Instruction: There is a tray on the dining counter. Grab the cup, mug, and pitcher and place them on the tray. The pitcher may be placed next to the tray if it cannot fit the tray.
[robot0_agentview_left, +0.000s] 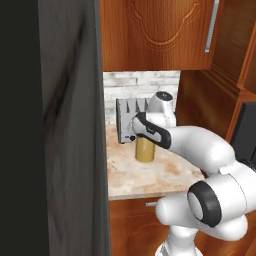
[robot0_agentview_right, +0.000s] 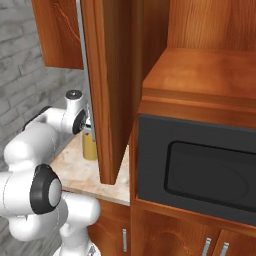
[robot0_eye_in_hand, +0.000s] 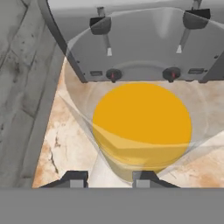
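Observation:
The pitcher (robot0_agentview_left: 145, 150), a clear glass cylinder with orange-yellow liquid, stands upright on a marble counter nook in front of a toaster. My gripper (robot0_agentview_left: 143, 137) comes down on it from above. In the hand view I look straight into the pitcher (robot0_eye_in_hand: 142, 127); the gripper (robot0_eye_in_hand: 110, 177) has its two tips astride the near glass wall, shut on it. From the right base view the pitcher (robot0_agentview_right: 90, 148) peeks out beside a cabinet panel. The tray, cup, mug and dining counter are out of view.
A grey toaster (robot0_agentview_left: 128, 118) stands right behind the pitcher against the brick wall. A dark tall panel (robot0_agentview_left: 50, 125) closes the left side. A wooden cabinet panel (robot0_agentview_right: 107, 90) and a black microwave (robot0_agentview_right: 200, 170) stand to the right. Upper cabinets hang overhead.

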